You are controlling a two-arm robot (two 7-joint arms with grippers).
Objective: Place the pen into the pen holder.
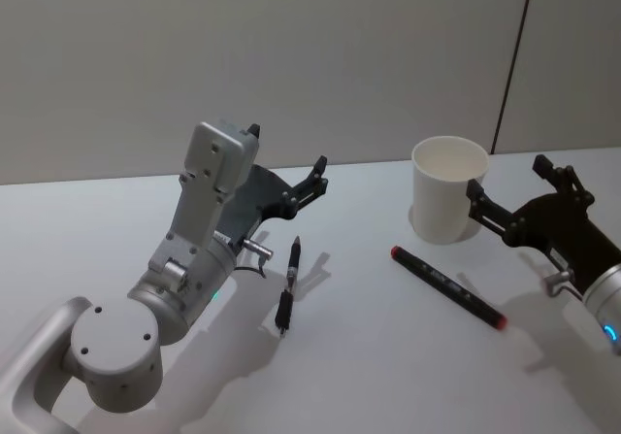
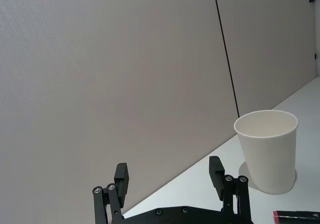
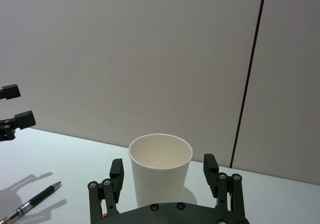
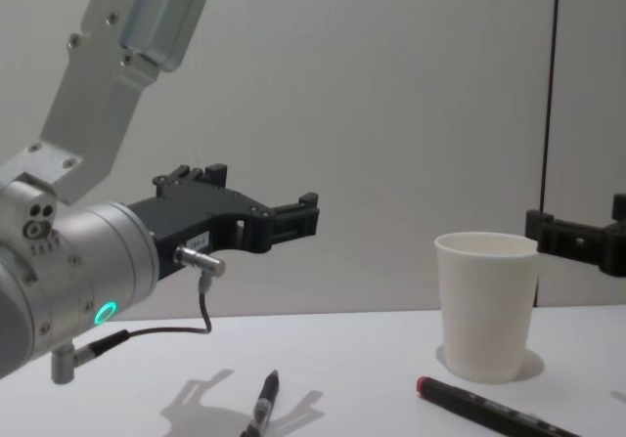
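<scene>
— Hovering left of centre in the head view, the left gripper (image 1: 286, 152) has its fingers spread with nothing between them. Just below it in the frame the slim black pen (image 1: 289, 286) lies flat on the table (image 1: 369, 356).

— And the right gripper (image 1: 508, 177)?

— Spread and empty too, at the right edge. One fingertip sits close against the pen holder (image 1: 446, 191), which stands upright, upper right of centre. I cannot tell whether they touch.

— What could go wrong?

— Three things, I'd judge. A nudge from that fingertip could tip the light pen holder. A red-tipped marker (image 1: 448, 287) lies lower right of centre, and either tool could pass for the pen, so the wrong one might get picked. A thin pen lying flat may also skid out from closing fingers.

— Anything hidden?

— The right arm is cut off at the frame edge, and the left arm covers the table beneath it.
</scene>
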